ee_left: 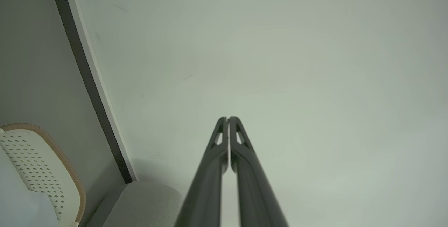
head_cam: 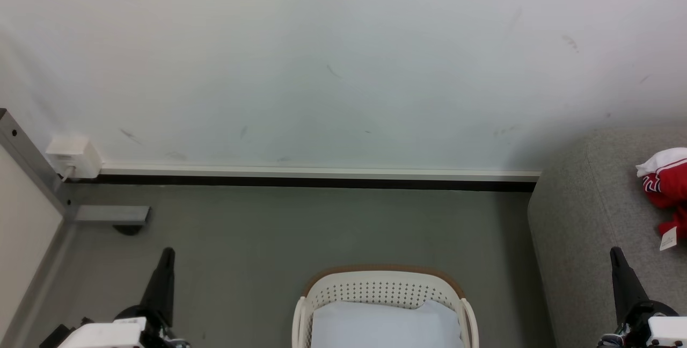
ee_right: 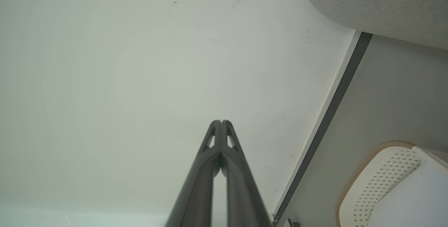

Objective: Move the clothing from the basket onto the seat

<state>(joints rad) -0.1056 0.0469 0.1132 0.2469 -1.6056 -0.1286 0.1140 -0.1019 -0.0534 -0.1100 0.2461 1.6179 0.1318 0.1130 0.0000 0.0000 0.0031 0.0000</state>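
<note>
The clothing (head_cam: 668, 184) lies bunched on the seat (head_cam: 585, 219) at the far right, well apart from the basket (head_cam: 375, 288) on the near floor. The visible part of the basket holds a pale sheet (head_cam: 375, 326), so I judge the task done. The left gripper (ee_left: 227, 119) and the right gripper (ee_right: 221, 122) have their fingers pressed together. They hold nothing, touch nothing, and point at the wall (head_cam: 343, 69), probably at rest.

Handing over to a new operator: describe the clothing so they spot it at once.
Start at the large grey seat on the right of the head view. Near the picture's right edge, the clothing lies crumpled on it. It is bright red with white trim and a small white tag, unlike the plain pale sheet in the basket.
</note>
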